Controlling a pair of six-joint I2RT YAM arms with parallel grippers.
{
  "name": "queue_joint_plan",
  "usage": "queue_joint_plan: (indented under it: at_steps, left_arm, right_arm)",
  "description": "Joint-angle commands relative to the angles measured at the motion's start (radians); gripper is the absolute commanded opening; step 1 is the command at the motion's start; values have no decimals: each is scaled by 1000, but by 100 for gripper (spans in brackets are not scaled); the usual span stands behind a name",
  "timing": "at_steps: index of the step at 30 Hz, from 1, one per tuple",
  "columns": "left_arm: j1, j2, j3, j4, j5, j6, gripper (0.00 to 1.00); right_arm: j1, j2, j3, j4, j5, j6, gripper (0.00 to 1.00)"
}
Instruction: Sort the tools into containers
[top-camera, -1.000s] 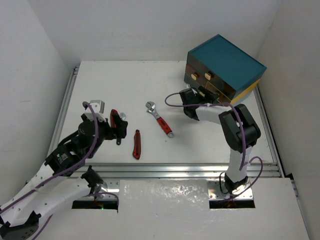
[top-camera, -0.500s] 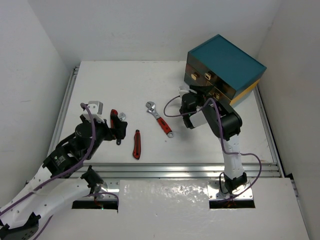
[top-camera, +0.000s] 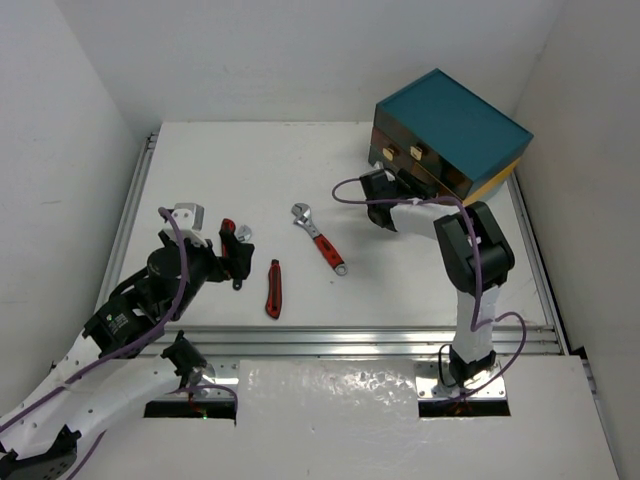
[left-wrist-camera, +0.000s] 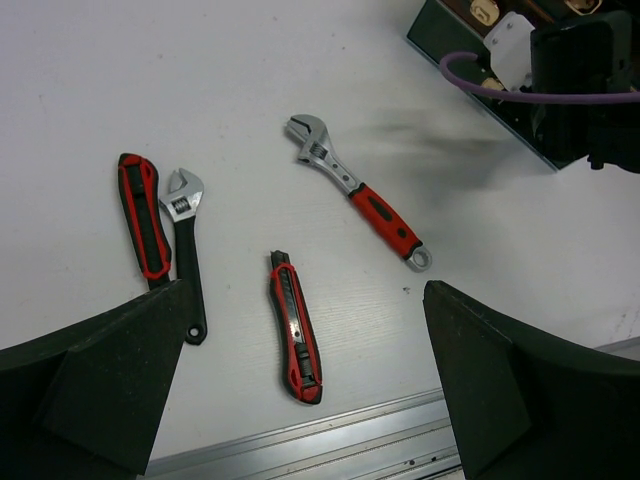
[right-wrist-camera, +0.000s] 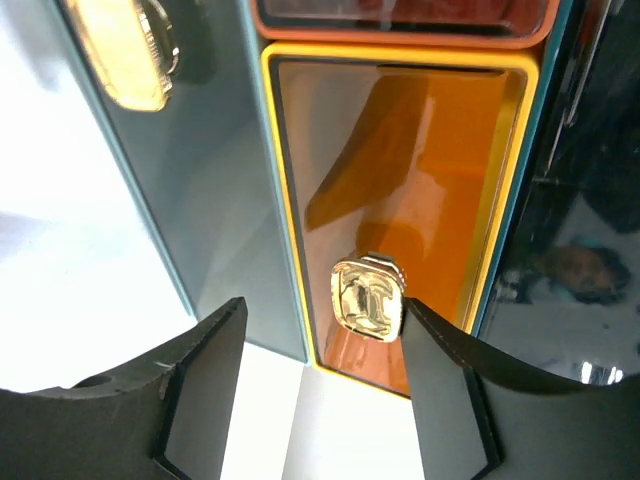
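The chest (top-camera: 450, 118) stands at the upper right of the overhead view, drawers shut. Four drawer fronts show at the right wrist: two smoky (right-wrist-camera: 215, 170), one red-rimmed (right-wrist-camera: 400, 10) and one orange drawer (right-wrist-camera: 400, 170). What they hold cannot be told through the tint. The right fingers (right-wrist-camera: 190, 400) stand partly open around the orange drawer's knob (right-wrist-camera: 368, 298), gripping nothing. Four tools lie on the bench (top-camera: 250, 160), centre left: one red wrench (left-wrist-camera: 360, 195), one black wrench (left-wrist-camera: 185, 255), one knife (left-wrist-camera: 295, 330) and one red-black tool (left-wrist-camera: 140, 215). The left fingers (left-wrist-camera: 110, 380) are spread wide above them, empty.
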Motion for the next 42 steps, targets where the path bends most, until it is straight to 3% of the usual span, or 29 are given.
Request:
queue_joint_plan:
  at_steps: [1, 10, 14, 15, 17, 26, 34, 42]
  left_arm:
    - [-7, -7, -1, 47, 5, 10, 100]
    - [-6, -11, -1, 47, 5, 10, 100]
    - [-7, -16, -1, 45, 3, 10, 100]
    - [-7, -16, -1, 45, 3, 10, 100]
    - [-7, -16, -2, 47, 3, 10, 100]
    - [-7, -16, 1, 45, -1, 8, 100]
    - [-7, -11, -1, 41, -9, 4, 100]
    - [-7, -4, 1, 39, -17, 2, 100]
  right_arm:
    - [2, 2, 4, -123, 3, 127, 62]
    - [-30, -1, -16, -51, 50, 78, 62]
    - [-33, 13, -11, -34, 26, 82, 45]
    - [-30, 8, 9, -100, 11, 111, 41]
    - [-16, -9, 50, -254, -82, 272, 40]
    - [22, -98, 141, -576, -474, 457, 41]
    - [33, -165, 156, -631, -721, 557, 43]
    - [39, -245, 136, -634, -801, 596, 46]
